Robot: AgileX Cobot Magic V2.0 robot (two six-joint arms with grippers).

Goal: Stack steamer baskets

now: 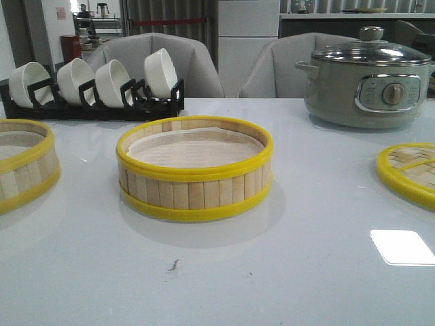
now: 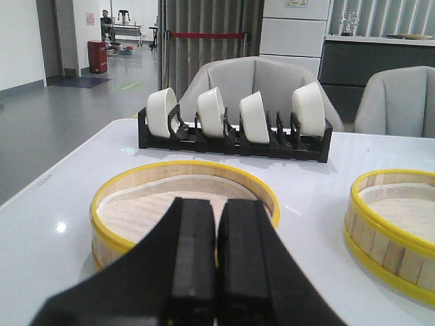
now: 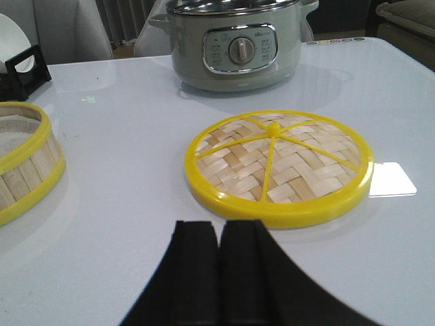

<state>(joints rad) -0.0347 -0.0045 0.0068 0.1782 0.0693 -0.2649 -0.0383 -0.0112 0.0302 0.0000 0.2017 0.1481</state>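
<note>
Two steamer baskets stand apart on the white table. One basket (image 1: pixel 197 190) is in the middle, and the other basket (image 1: pixel 20 180) is at the left edge, cut off by the frame. Each has a white liner inside. My left gripper (image 2: pixel 217 207) is shut and empty, hanging just in front of the left basket (image 2: pixel 204 165). The middle basket (image 2: pixel 391 255) also shows in the left wrist view. My right gripper (image 3: pixel 219 227) is shut and empty, just short of the woven lid (image 3: pixel 279 166). The middle basket (image 3: pixel 27 173) also shows in the right wrist view. Neither gripper shows in the front view.
The flat woven lid (image 1: pixel 408 173) with a yellow rim lies at the right. A grey electric pot (image 1: pixel 367 78) with a glass lid stands at the back right. A black rack of white bowls (image 1: pixel 95 88) stands at the back left.
</note>
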